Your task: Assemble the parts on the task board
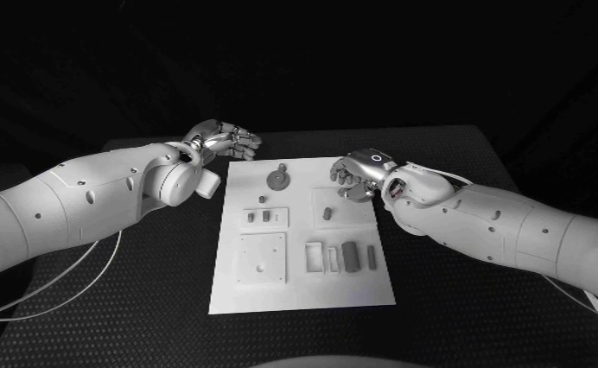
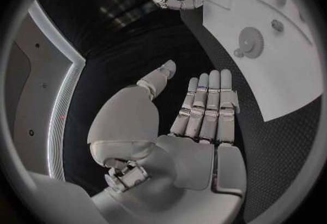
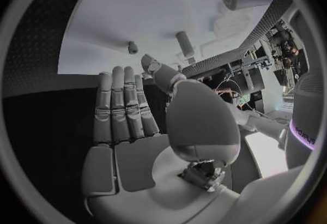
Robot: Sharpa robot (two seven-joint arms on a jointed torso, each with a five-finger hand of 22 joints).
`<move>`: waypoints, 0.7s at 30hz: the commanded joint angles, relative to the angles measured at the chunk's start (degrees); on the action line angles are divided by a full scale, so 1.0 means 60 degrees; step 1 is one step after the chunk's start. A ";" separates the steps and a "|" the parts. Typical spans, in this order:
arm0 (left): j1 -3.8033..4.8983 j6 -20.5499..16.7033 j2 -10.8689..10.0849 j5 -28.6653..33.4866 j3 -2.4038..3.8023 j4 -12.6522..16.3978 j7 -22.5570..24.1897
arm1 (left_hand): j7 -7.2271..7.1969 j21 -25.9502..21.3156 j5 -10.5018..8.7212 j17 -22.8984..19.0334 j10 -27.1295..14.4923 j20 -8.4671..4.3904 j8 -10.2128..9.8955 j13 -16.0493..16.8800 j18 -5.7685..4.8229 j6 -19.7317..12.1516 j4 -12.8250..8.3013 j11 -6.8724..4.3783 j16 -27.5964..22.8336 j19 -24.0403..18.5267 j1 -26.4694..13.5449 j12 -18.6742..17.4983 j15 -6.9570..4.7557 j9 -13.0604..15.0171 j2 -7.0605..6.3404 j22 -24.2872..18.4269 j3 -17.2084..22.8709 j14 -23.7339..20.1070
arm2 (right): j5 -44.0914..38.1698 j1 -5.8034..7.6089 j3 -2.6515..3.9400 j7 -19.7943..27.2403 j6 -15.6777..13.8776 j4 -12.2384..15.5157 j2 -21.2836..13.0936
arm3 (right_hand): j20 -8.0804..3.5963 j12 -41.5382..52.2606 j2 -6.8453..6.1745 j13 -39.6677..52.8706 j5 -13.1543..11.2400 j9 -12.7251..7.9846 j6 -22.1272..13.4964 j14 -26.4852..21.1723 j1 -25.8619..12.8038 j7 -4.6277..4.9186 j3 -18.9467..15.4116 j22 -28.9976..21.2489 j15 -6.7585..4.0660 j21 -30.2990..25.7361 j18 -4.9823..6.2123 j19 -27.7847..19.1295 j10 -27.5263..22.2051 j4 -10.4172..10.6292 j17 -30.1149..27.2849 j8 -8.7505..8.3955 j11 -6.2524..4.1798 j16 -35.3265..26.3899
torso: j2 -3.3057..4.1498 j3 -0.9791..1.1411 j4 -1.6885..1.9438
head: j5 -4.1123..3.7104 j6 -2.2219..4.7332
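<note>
Task board (image 1: 303, 295) lying mid-table, grey parts (image 1: 352, 256) loose on it or seated in recesses, gear (image 1: 278, 180) at far end. Left hand (image 1: 225, 143) beside far left corner, right hand (image 1: 359, 174) over far right edge: both released, fingers partly bent, holding nothing. Probably pre-grasp; next, reaching for a loose part.

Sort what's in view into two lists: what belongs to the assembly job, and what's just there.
Job:
- board
- gear
- small pegs
- bars
- left robot hand, partly open
- right robot hand, partly open

Just there:
- table
- cables by the left arm
</note>
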 commanded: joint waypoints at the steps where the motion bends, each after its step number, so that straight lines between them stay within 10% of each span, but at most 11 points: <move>1: 0.0019 0.0121 0.0013 0.0047 0.0008 0.0021 0.0050 | -0.0020 0.0034 -0.0033 0.0011 -0.0050 -0.0016 0.0045 -0.0010 0.0123 -0.0076 0.0061 0.0011 -0.0033 -0.0080 -0.0081 0.0037 0.0039 -0.0009 -0.0005 0.0008 0.0014 0.0043 | -0.0209 -0.0055 -0.0015 -0.0117 0.0526 -0.0050 0.0029 | 0.0025 -0.0054 -0.0114 -0.0010 0.0026 -0.0015 -0.0082 -0.0096 -0.0005 -0.0013 -0.0054 0.0164 0.0034 -0.0005 0.0099 -0.0036 -0.0068 -0.0004 -0.0003 -0.0052 0.0011 -0.0042 | 0.0006 0.0002 0.0000 | 0.0001 -0.0025; 21: 0.0018 0.0138 0.0010 0.0047 0.0008 0.0026 0.0034 | -0.0015 0.0036 -0.0034 0.0029 -0.0055 -0.0015 0.0050 -0.0021 0.0123 -0.0089 0.0074 0.0014 -0.0045 -0.0080 -0.0092 0.0041 0.0039 -0.0010 0.0000 0.0014 0.0010 0.0046 | -0.0540 -0.0154 -0.0132 -0.0343 0.0702 -0.0407 0.0227 | -0.0014 -0.0266 0.0017 0.0044 0.0026 -0.0048 -0.0068 -0.0148 -0.0104 -0.0013 -0.0013 0.0200 0.0065 0.0188 0.0120 0.0132 -0.0116 0.0026 0.0093 -0.0025 0.0066 -0.0053 | 0.0008 0.0001 -0.0003 | 0.0020 -0.0069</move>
